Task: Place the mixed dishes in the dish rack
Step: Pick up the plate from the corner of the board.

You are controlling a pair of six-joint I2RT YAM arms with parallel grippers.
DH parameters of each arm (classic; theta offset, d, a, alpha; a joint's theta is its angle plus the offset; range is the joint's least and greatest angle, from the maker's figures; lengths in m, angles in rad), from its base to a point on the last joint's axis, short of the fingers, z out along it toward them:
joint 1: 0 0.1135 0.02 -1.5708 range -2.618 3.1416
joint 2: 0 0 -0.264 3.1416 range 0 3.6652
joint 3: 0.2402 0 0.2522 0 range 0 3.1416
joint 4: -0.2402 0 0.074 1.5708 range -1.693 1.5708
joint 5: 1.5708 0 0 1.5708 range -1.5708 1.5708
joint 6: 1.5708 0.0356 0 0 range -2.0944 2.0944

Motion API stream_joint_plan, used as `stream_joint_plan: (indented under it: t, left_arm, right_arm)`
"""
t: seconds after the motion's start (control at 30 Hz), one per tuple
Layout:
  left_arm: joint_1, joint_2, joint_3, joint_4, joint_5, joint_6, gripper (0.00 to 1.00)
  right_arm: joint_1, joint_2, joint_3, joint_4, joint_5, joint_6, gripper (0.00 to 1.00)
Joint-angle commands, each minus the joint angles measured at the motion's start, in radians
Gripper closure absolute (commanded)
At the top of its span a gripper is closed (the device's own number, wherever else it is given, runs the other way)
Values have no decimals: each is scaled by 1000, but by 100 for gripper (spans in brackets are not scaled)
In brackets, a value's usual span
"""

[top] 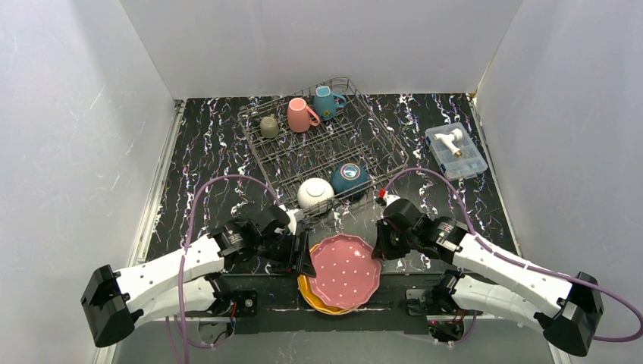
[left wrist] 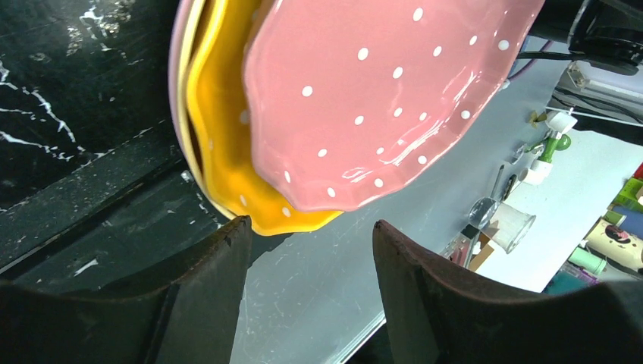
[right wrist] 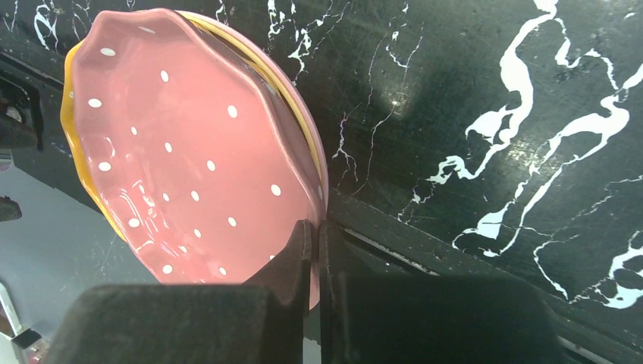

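Note:
A pink dotted plate (top: pixel 345 271) lies tilted on top of an orange-yellow plate (top: pixel 312 296) at the table's near edge. My right gripper (top: pixel 377 245) is shut on the pink plate's right rim (right wrist: pixel 189 152); the wrist view shows the fingertips (right wrist: pixel 315 231) pinching it. My left gripper (top: pixel 303 259) is at the stack's left edge, open, with nothing between its fingers (left wrist: pixel 311 227). The orange-yellow plate's rim (left wrist: pixel 227 136) is just beyond the fingertips, under the raised pink plate (left wrist: pixel 379 98). The dish rack (top: pixel 282 155) holds grey-olive (top: pixel 269 126), pink (top: pixel 301 115) and blue (top: pixel 327 102) mugs, a white bowl (top: pixel 315 192) and a teal bowl (top: pixel 349 178).
A clear plastic box (top: pixel 455 150) with a white item stands right of the rack. White walls close in the table on three sides. Purple cables loop from both arms over the dark marbled top.

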Motion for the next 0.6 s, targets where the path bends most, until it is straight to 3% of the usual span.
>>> stream_joint_plan:
  t: [0.0, 0.57]
  left_arm:
    - [-13, 32, 56, -16, 26, 24, 42]
    - [-46, 193, 46, 110, -6, -11, 51]
  right_arm:
    - [4, -33, 93, 25, 6, 10, 99]
    - [4, -46, 159, -37, 62, 7, 99]
